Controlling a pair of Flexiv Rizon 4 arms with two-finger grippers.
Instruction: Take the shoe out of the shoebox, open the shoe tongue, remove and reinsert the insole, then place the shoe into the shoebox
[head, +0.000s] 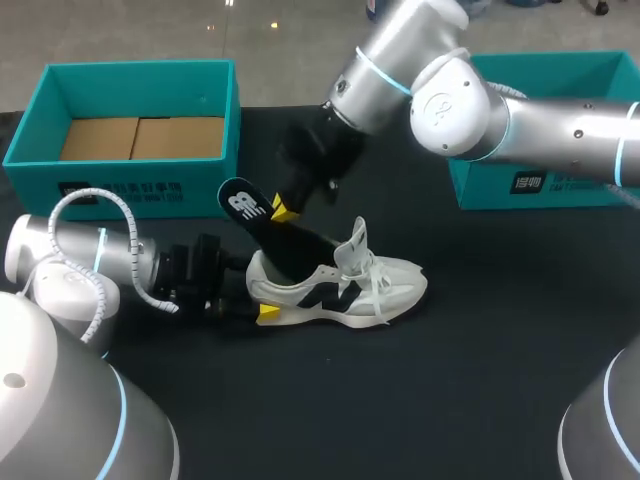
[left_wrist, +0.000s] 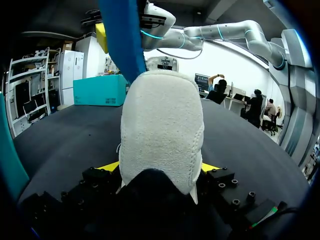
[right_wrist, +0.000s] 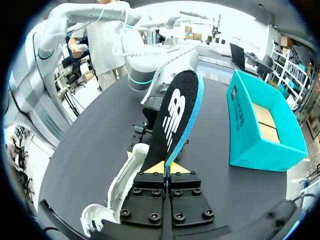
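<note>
On the black table (head: 450, 380), the left gripper (left_wrist: 160, 169) has its two yellow fingers spread wide. One finger presses each side of the heel of the shoe (head: 340, 285), so it is holding the shoe. The right gripper (right_wrist: 167, 167) has its fingers almost together. They pinch the thin insole (right_wrist: 175, 115) at one side edge, one finger on its top and one on its underside.

The shoe sits on the table in the lower middle of the head view. It rests on its sole, with the heel to the left and the toe to the right. It is white with black patches and white laces (head: 378, 285). The heel looks soft and fuzzy. The tongue (head: 357, 240) stands up.

The insole is long and flat with a round end. Its top is black with a white mark, and its underside is blue. Its low end is in the shoe's opening. The rest sticks out and leans toward the upper left.

The shoebox (head: 130, 185) is teal and open, in the upper left, well apart from the shoe. Brown cardboard (head: 140, 138) lies flat inside it. A second teal box (head: 560, 185) is in the upper right, partly behind the right arm.
</note>
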